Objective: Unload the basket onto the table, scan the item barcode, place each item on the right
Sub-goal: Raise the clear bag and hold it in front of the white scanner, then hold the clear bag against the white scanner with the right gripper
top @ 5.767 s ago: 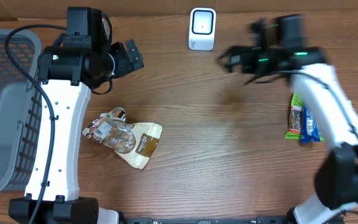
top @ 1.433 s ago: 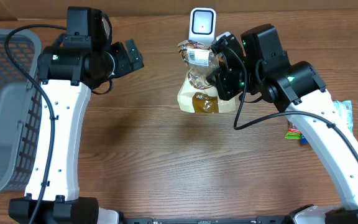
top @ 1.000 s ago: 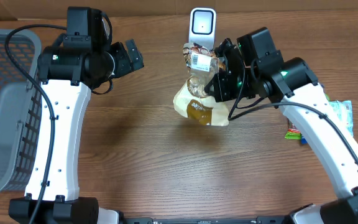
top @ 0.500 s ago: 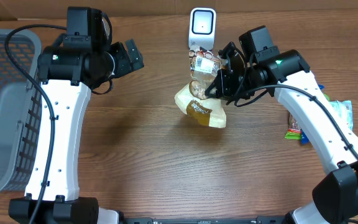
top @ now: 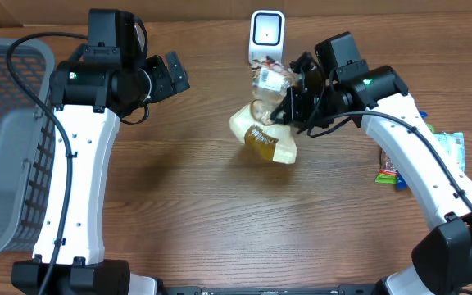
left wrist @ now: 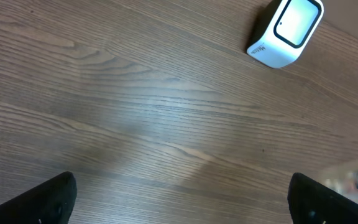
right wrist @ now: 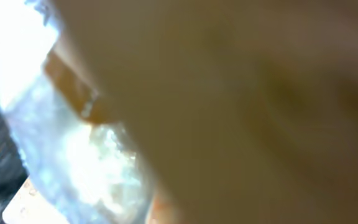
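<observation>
Scan step in hand: clear crinkly snack bag w/ tan base point(top: 260, 135) is held clamped in the right jaws, just near of the small white box scanner point(top: 266, 37) at far centre; left jaws stand apart, idle; next, its barcode label point(top: 267, 77) is to be squared to the scanner window.

Browns, whites and one patch of grey

The tabletop point(top: 220, 229) is brown with darker wood grain; the scanner point(top: 266, 33) white, its pale screen rimmed black; the bag point(top: 265, 137) clear and cream with a brown label; the basket point(top: 6, 147) grey mesh; the left arm point(top: 80, 188) and right arm point(top: 420, 170) white with black joints; the packets point(top: 389, 170) green and blue.
</observation>
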`<move>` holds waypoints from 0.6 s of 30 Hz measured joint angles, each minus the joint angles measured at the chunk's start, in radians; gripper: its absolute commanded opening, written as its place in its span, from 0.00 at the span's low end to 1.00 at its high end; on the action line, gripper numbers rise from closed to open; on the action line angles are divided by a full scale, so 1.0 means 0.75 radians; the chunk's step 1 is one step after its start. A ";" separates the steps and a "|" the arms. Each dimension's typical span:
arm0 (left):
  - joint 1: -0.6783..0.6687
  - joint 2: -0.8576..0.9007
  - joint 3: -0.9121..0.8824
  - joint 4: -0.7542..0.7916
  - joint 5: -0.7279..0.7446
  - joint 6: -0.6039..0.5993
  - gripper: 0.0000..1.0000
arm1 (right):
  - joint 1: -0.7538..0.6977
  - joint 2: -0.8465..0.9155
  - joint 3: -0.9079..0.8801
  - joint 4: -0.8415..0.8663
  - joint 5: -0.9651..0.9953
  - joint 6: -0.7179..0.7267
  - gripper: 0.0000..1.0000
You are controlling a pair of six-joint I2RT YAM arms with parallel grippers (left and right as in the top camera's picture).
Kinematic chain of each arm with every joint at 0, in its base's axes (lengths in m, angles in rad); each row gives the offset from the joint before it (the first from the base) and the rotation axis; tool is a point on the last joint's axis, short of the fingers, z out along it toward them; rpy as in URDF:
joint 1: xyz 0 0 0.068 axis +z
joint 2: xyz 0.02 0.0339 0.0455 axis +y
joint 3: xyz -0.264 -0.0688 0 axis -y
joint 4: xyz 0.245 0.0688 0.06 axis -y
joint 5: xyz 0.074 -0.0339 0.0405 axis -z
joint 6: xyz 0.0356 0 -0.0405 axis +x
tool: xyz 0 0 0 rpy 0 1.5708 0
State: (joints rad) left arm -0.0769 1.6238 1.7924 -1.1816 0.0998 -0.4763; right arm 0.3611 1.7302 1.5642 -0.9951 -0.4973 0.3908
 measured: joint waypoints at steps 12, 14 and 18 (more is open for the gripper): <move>0.000 0.000 -0.001 0.000 0.000 0.001 1.00 | 0.130 0.075 -0.001 0.531 1.337 0.191 0.04; 0.000 0.000 -0.001 0.001 0.000 0.001 1.00 | 0.143 0.114 -0.001 0.646 1.461 0.144 0.04; 0.000 0.000 -0.001 -0.001 0.001 0.001 1.00 | 0.149 0.262 -0.002 1.067 1.718 -0.112 0.04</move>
State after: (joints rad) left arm -0.0769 1.6238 1.7920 -1.1820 0.1001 -0.4759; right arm 0.4728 1.9266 1.5631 -0.1951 0.7914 0.3065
